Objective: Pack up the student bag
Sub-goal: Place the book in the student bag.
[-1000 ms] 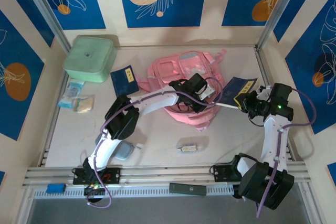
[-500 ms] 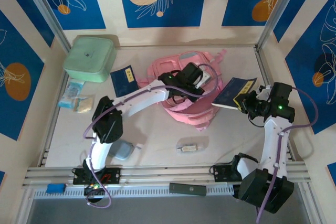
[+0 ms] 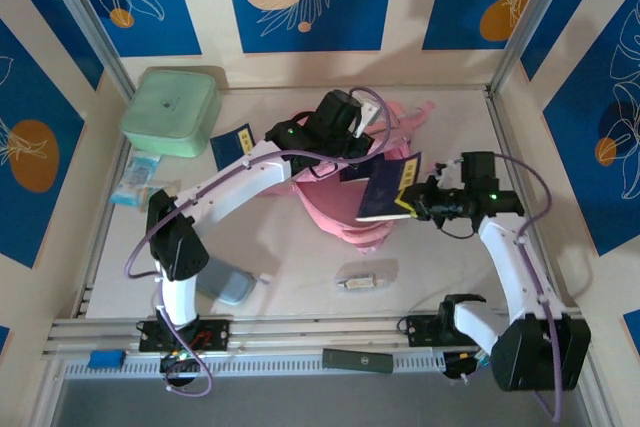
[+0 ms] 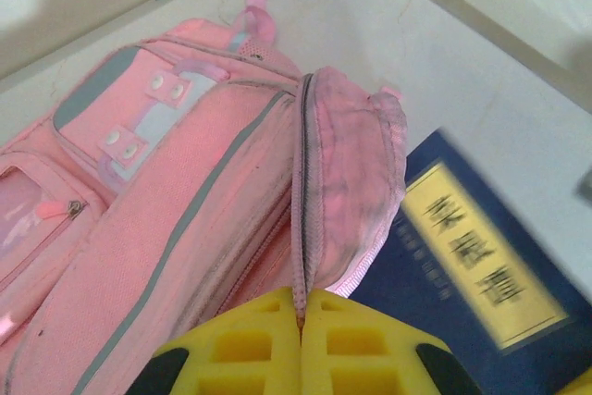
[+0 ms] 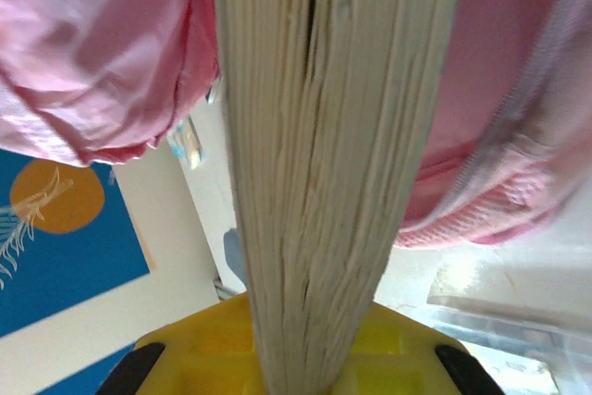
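Mid-frame in the top view, the left gripper [image 4: 301,310] pinches the soft pink fabric backpack [image 3: 335,209] by its zip edge. The right gripper [image 3: 415,202] clamps a dark-blue book [image 3: 385,187] at the opening. Another blue book already sits inside, and a mint-green square box [image 3: 172,109] waits upper left.

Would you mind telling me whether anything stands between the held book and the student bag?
Nothing visible does. The blue book in the right gripper lies against the student bag, pink fabric on both sides; the left gripper pinches its zip edge.

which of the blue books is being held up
The blue book by the pink bag, tilted up and clamped in the right arm's jaws. Another blue book lies flat beside the mint-green box.
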Action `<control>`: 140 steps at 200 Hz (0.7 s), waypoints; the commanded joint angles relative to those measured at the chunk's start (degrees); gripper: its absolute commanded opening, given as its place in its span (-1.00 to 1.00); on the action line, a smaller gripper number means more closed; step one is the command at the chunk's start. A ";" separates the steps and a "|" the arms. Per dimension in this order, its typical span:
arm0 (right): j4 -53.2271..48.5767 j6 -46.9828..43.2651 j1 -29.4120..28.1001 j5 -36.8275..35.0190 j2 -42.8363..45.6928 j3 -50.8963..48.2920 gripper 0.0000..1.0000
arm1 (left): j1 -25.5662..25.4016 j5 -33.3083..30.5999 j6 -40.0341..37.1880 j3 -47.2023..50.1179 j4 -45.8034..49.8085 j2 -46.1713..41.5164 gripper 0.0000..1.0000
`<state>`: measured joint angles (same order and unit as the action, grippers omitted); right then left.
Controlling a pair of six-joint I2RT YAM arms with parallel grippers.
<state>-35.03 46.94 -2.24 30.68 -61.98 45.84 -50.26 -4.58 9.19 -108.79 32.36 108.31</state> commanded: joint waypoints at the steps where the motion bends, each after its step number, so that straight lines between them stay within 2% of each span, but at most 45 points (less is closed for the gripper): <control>1: 18.06 4.12 -2.21 1.54 -3.31 -1.55 -1.00 | 0.16 -0.86 2.51 -0.22 -6.73 -5.35 -1.00; 32: 33.09 6.37 -2.08 3.45 -13.63 -1.77 -1.00 | 0.16 1.75 3.65 0.74 -9.48 -6.27 -1.00; 57: 36.63 5.32 -3.23 2.45 -20.87 1.38 -1.00 | 0.12 2.07 3.81 0.38 -9.48 -6.61 -1.00; 77: 37.86 4.54 -3.03 0.23 -25.90 2.54 -0.93 | 0.15 1.80 4.13 0.77 -9.36 -6.93 -1.00; 94: 35.12 2.10 -2.87 -1.52 -29.78 4.86 -0.82 | 0.16 0.99 4.00 0.79 -9.19 -7.30 -1.00; 106: 34.86 1.05 -2.05 -1.91 -30.87 4.86 -0.67 | 0.12 1.04 3.67 0.95 -9.14 -7.56 -1.00; 122: 35.88 0.78 0.03 0.22 -30.61 3.39 -0.46 | 0.11 1.59 3.07 1.04 -8.70 -7.89 -1.00; 140: 30.69 -0.85 1.66 -0.33 -28.05 2.71 -0.27 | 0.11 1.09 2.35 1.30 -8.50 -7.96 -1.00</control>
<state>-0.95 49.15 -2.63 29.58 -93.12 48.88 -50.26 -3.92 12.03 -106.87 29.43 105.38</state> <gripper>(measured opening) 0.316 0.065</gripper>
